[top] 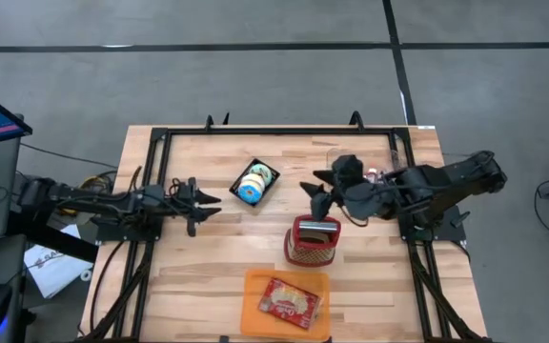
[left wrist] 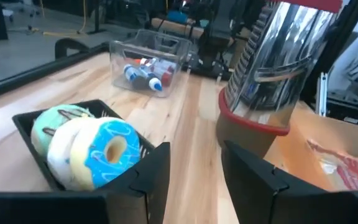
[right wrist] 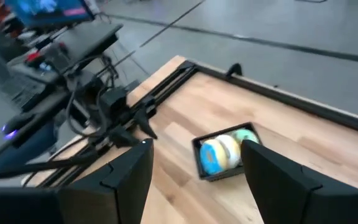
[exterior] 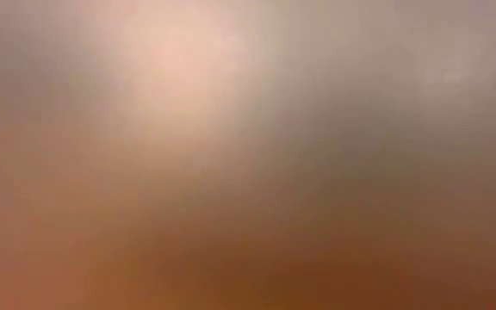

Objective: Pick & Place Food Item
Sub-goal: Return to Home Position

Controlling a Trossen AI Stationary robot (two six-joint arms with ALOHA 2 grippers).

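Centre frame, donuts [top: 253, 185] fill the black bin [top: 275, 181]. Flanking it, the left gripper [top: 205, 203] and right gripper [top: 315, 192] are partly open, empty; retracting both arms home seems next.

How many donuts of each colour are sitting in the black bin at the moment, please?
Green donut: 1
White donut: 1
Blue donut: 1
Total in the black bin: 3
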